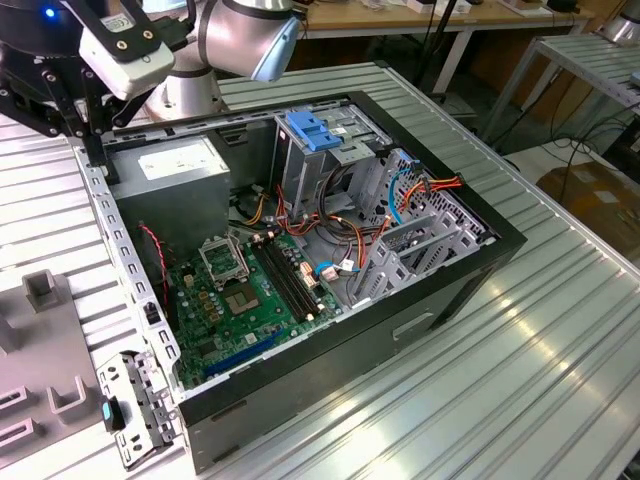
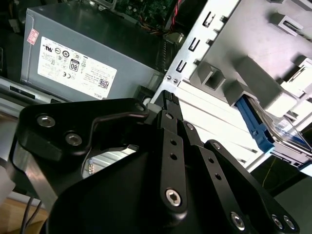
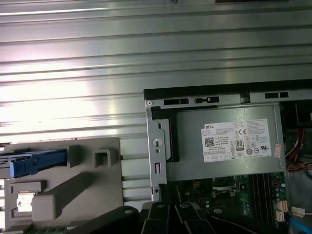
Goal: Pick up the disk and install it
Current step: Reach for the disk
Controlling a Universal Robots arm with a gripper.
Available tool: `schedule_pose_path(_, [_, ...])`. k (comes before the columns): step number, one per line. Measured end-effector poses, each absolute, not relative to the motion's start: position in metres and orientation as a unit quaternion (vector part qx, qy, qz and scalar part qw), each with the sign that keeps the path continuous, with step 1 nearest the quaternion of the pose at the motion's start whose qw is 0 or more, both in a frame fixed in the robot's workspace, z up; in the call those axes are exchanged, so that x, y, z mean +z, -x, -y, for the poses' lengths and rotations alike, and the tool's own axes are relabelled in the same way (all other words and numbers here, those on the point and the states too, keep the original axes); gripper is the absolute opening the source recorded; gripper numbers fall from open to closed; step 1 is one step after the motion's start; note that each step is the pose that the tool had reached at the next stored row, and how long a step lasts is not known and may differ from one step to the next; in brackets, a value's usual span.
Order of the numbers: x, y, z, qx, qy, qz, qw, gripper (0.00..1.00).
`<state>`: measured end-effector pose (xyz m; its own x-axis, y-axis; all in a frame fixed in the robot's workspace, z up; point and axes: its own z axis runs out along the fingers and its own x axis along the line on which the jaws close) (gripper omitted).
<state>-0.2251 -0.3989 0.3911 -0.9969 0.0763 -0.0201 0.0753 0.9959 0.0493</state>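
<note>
Pincer [image 2: 168, 100] hung closed and empty over the power supply [image 3: 224, 146] corner, disk [image 3: 36, 162] sat well apart in the grey holder [image 3: 63, 190] beside the case [image 3: 219, 92].

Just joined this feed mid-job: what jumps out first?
An open computer case sits on the table in the exterior view, green motherboard bared beside the grey power supply. The gripper hangs over the case edge beside that power supply, at the exterior view's upper left. In the first wrist view, the blue-railed disk lies in a fixture outside the case.
</note>
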Motion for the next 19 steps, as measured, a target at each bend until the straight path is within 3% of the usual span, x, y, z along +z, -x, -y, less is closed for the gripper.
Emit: schedule_pose_path(19, [0.391,0.257,0.399,0.026,-0.038,-0.999,0.011,0.11])
